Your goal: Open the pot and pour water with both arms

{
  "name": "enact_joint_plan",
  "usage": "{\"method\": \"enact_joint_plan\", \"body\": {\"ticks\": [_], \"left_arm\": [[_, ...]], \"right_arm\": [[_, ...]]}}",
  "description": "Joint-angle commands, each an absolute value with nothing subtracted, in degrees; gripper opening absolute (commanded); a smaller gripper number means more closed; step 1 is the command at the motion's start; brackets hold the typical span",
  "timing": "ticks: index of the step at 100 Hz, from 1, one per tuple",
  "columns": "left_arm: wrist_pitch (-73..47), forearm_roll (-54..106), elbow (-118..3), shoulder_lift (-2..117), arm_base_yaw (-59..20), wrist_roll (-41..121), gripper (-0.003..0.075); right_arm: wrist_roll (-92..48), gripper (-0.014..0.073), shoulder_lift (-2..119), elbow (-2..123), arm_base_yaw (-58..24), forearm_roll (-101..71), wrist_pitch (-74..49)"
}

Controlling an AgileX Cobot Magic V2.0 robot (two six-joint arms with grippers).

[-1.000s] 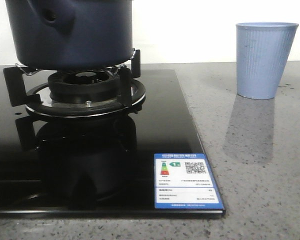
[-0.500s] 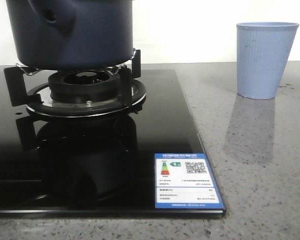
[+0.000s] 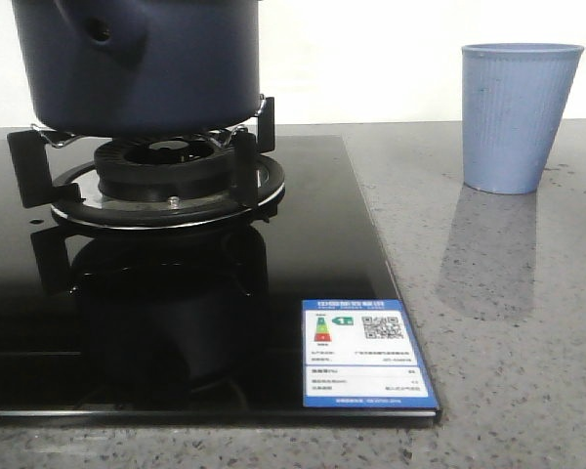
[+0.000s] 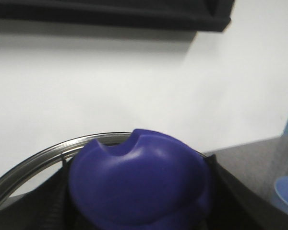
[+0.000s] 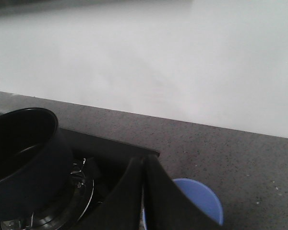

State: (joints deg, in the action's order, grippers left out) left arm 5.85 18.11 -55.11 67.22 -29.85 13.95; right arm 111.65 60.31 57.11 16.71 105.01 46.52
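Front view gives us the pot (image 3: 137,63), dark navy and round-bottomed, sitting on the black burner grate (image 3: 166,181) of a glossy black cooktop (image 3: 303,244), toward the left of the scene; a side lug with a hole faces the camera near its upper left. We see the pot's dark reflection in the glass below it, and a blue energy label (image 3: 366,354) stuck at the cooktop's near right corner. Off the glass, on the grey speckled counter (image 3: 508,322) to the right, a light blue ribbed cup (image 3: 518,115) stands upright, well apart from the pot. Neither arm shows in this view. From the right wrist camera we look down into the pot, which is open with no lid on it, and the right gripper (image 5: 144,191) hangs above the counter between pot and cup, its two dark fingers pressed together with nothing between them. From the left wrist camera we see the left gripper (image 4: 139,211) pinching a purple-blue knob (image 4: 139,184) that sits on a lid with a shiny metal rim (image 4: 33,160), held up against the pale wall, black fingers hugging the knob on either side.
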Motion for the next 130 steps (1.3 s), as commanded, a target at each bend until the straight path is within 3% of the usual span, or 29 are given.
{"method": "enact_joint_plan", "body": {"ticks": [1, 124, 130], "left_arm": [[13.1, 16.7, -57.1, 67.4, -31.1, 13.6, 0.0370], [16.5, 16.3, -57.9, 77.4, -30.4, 13.6, 0.0370], [16.3, 16.3, -57.9, 77.4, -30.4, 13.6, 0.0394]], "right_arm": [[111.7, -0.0057, 58.9, 59.2, 16.7, 103.9, 46.1], [111.7, -0.0057, 58.8, 59.2, 16.7, 104.2, 46.2], [111.7, -0.0057, 58.8, 59.2, 16.7, 104.2, 46.2]]}}
